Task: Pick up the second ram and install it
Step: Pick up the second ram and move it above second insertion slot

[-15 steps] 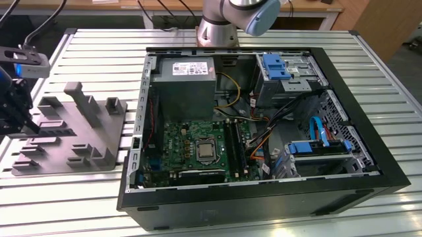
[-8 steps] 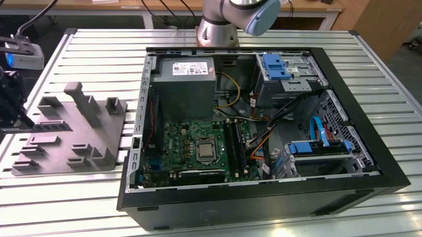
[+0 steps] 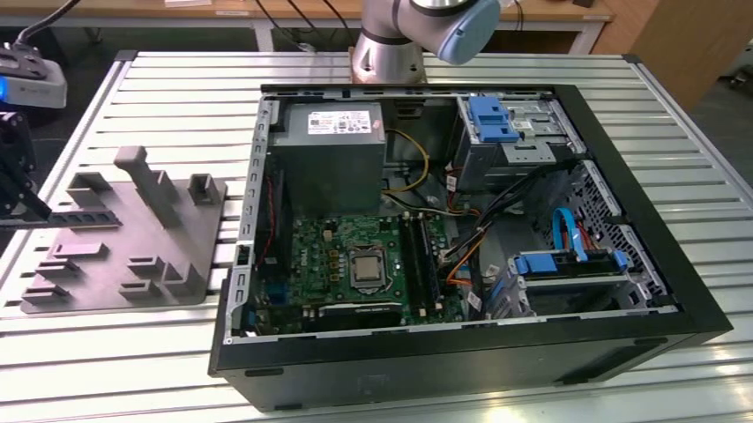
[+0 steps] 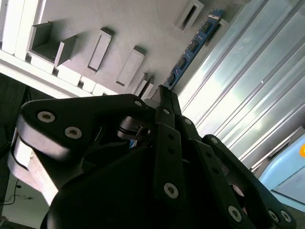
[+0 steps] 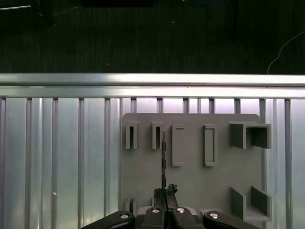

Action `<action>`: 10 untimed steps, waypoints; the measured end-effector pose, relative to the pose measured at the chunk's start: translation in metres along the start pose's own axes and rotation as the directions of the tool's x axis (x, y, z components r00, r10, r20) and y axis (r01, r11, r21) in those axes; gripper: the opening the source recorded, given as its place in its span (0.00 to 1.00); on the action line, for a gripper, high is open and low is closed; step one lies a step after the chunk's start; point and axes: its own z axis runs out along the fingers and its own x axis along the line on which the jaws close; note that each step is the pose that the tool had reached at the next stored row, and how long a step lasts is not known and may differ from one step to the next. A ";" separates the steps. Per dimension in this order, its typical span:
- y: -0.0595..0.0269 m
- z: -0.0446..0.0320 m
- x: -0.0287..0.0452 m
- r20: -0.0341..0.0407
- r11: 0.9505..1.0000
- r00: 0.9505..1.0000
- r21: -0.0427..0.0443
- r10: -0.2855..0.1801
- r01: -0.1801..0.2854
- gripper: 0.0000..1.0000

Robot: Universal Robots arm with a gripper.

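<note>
The fingers pinch narrowly on one end of the second ram, a blue stick held on edge along the grey holder. I cannot tell whether the two touch. The holder lies on the slatted metal surface, beside the open computer case.

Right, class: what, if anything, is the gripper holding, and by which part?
The long, thin dark blue memory stick with black chips. The gripper has its jaws shut on one short end, and the rest sticks out beyond them.
</note>
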 end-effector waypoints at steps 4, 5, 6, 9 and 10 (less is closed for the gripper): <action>0.0002 -0.0156 -0.0003 0.000 1.000 1.000 0.000 0.000 0.000 0.11; 0.0002 -0.0176 -0.0004 0.000 1.000 1.000 0.000 0.000 0.000 0.11; 0.0003 -0.0228 -0.0005 0.000 1.000 1.000 0.000 0.000 0.000 0.11; 0.0004 -0.0337 -0.0007 0.000 1.000 1.000 0.000 0.000 0.000 0.11; 0.0004 -0.0355 -0.0008 0.000 1.000 1.000 0.000 0.000 0.000 0.11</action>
